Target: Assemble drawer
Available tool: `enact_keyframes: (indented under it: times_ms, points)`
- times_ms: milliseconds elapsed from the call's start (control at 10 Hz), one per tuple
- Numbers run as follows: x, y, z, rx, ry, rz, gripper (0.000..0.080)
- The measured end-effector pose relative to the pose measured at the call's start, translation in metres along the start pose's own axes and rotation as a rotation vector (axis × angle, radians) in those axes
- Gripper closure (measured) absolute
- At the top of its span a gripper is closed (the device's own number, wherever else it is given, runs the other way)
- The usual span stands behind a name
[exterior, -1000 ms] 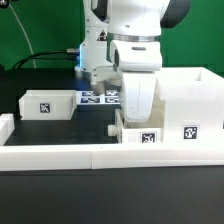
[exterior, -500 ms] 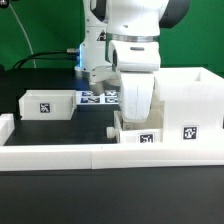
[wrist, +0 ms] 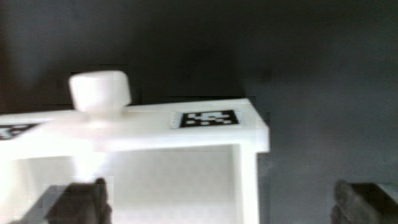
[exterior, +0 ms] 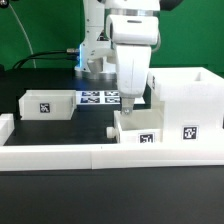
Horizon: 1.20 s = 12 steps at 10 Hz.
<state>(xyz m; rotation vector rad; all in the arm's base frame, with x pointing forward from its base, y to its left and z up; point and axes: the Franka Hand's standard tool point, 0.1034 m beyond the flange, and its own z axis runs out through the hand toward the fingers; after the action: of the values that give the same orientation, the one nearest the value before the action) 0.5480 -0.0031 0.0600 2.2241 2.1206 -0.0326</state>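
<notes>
The drawer's large box-shaped shell (exterior: 186, 104) stands at the exterior view's right, with a tag on its front. One small tray (exterior: 140, 127) sits right beside it, against the front rail. The wrist view shows this tray (wrist: 178, 160) with its tag and a round white knob (wrist: 98, 92). A second small tray (exterior: 47, 103) stands apart at the exterior view's left. My gripper (exterior: 132, 106) hangs just above the near tray, open and empty. In the wrist view the gripper (wrist: 222, 205) has dark fingertips (wrist: 73, 205) spread wide, one over the tray and one over the black table.
A long low white rail (exterior: 80, 154) borders the front of the black table. The marker board (exterior: 100, 97) lies flat behind the trays, by the robot's base. A green backdrop stands at the far side.
The gripper has risen from low over the near tray to a little above it. The near tray has slid slightly left; the other tray and the shell have not moved.
</notes>
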Motion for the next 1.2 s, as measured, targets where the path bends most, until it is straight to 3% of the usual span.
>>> enact_keyframes:
  times_ms: [300,500,600,800,1200]
  points:
    - [-0.04,0.004,-0.011,-0.004,-0.012,0.01,0.0151]
    - [-0.04,0.004,-0.01,-0.001,-0.011,0.016,0.0151]
    - [-0.044,0.003,-0.006,-0.001,-0.005,-0.024,0.0151]
    - [-0.064,0.0,0.015,0.021,0.07,-0.089,0.0151]
    - [-0.065,-0.002,0.035,0.047,0.186,-0.118,0.0151]
